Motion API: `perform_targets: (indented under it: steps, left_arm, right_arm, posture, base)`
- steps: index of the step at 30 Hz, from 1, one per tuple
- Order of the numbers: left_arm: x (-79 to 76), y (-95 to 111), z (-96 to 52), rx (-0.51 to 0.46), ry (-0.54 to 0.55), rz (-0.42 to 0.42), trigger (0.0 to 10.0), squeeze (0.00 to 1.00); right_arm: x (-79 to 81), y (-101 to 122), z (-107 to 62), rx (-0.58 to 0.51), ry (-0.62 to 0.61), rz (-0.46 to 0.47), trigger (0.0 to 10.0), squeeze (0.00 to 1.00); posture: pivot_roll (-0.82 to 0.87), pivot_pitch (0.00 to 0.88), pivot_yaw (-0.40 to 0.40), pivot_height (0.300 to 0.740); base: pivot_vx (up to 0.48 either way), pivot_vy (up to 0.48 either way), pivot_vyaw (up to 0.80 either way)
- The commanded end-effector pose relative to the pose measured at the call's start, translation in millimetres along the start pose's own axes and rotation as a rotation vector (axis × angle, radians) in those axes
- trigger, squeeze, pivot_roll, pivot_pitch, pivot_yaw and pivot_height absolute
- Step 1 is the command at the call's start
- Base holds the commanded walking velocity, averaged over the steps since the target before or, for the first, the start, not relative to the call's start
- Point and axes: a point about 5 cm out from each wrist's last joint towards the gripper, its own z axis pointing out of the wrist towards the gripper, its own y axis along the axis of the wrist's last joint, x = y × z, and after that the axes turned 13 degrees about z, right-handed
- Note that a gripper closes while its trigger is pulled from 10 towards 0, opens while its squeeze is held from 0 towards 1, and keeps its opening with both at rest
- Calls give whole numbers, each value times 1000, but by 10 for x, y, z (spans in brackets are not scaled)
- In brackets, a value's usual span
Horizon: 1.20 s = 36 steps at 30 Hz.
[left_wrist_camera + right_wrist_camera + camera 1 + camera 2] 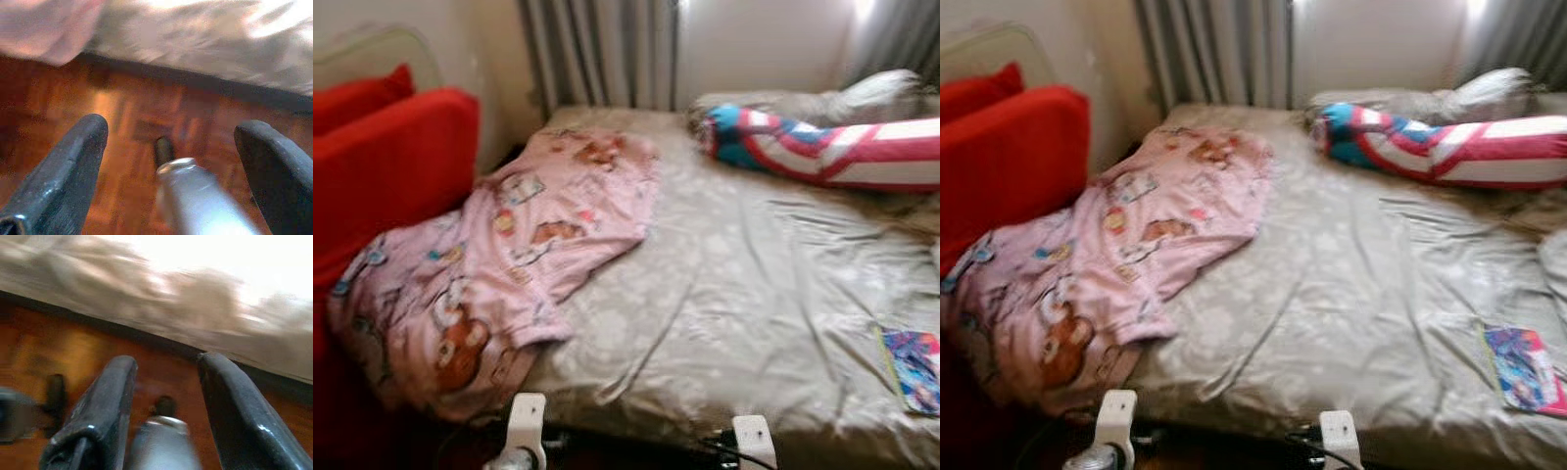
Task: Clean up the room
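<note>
1. Across the bed (734, 294), everything is blurred: the print on the pink blanket (499, 264) reads only as bears and small pictures, and the grey sheet's pattern is faint.
2. At about 8 o'clock on the bed, the pink blanket lies crumpled, its long axis running from 7 o'clock up toward 1 o'clock; its lower end spills over the bed's near-left corner and is partly hidden against the red cushion (391, 166).
3. At 2 o'clock, a long striped bolster (832, 147) in red, white and blue lies across the bed's head, its rounded end pointing to 9 o'clock and its other end cut off by the frame edge.
4. At 4 o'clock, a colourful booklet (913, 370) lies flat on the sheet, cut off at the edge.
5. Left claw (171, 147) hangs spread over the wooden floor (127, 112) by the bed's edge, pinching nothing.
6. Right claw (166, 382) likewise hangs spread above the floor, empty.
</note>
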Motion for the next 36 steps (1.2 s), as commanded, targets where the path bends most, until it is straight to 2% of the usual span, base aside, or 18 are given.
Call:
perform_targets:
  steps: [1, 6, 19, 27, 36]
  left_arm:
    - [-58, 41, 9, -5, -19, 11, 10000, 0]
    - [-60, 40, 9, -5, -19, 10, 10000, 0]
    - [-62, 40, 9, -5, -20, 8, 10000, 0]
    - [-61, 40, 9, -6, -20, 9, 10000, 0]
    - [-61, 42, 9, -9, -21, 18, 10000, 0]
  right_arm:
    - [-135, -70, -30, 18, -31, -6, 10000, 0]
    - [-174, -66, -38, 9, -31, -7, 10000, 0]
    - [-136, 65, -4, -23, -16, -18, 10000, 0]
    - [-123, 73, -2, -29, -11, -19, 10000, 0]
    - [-115, 51, -7, -25, -7, -19, 10000, 0]
  posture:
    - [-41, 34, -8, 740]
    - [-41, 36, -8, 740]
    - [-40, 39, -10, 740]
    - [-40, 40, -10, 740]
    - [-38, 38, -12, 740]
  base:
    - [0, 409, 0]
    - [0, 407, 0]
    - [0, 401, 0]
    - [0, 375, 0]
    - [0, 64, 0]
